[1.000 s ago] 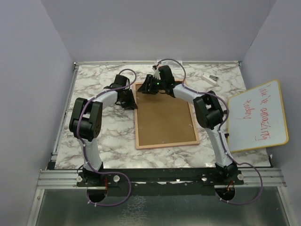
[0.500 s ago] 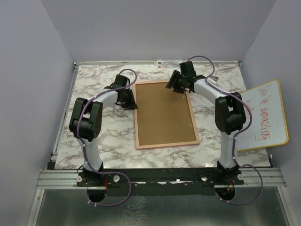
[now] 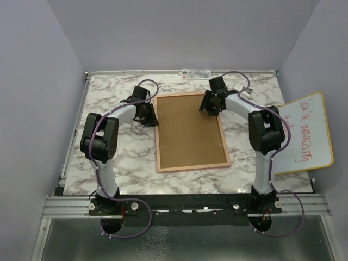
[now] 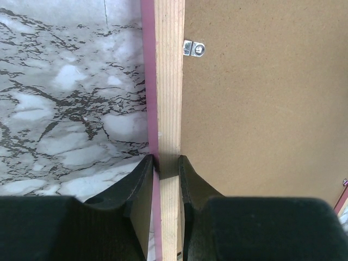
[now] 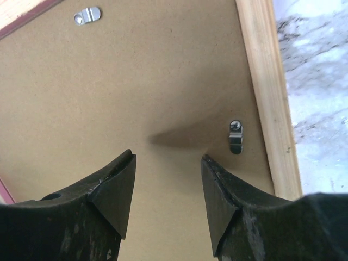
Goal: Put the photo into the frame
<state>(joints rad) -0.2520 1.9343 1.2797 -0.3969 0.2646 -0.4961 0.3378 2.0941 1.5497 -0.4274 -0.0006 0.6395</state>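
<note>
The frame (image 3: 190, 166) lies face down in the middle of the marble table, its light wood rim around a brown backing board (image 3: 187, 130). The photo is hidden. My left gripper (image 3: 150, 117) is shut on the frame's left rim (image 4: 167, 109), one finger (image 4: 142, 185) on the pink outer edge, the other on the board side. My right gripper (image 3: 209, 104) hovers open and empty over the board near its far right corner. In the right wrist view a metal turn clip (image 5: 235, 137) stands beside the right fingertip (image 5: 215, 179).
A wood-edged whiteboard (image 3: 299, 136) with red writing leans off the table's right edge. A small white label strip (image 3: 196, 72) lies at the back wall. Other turn clips (image 4: 194, 48) (image 5: 87, 14) sit along the board's edges.
My right gripper has moved from near the frame's far left corner to the right and now sits lower over the far right corner. The left gripper has not moved.
</note>
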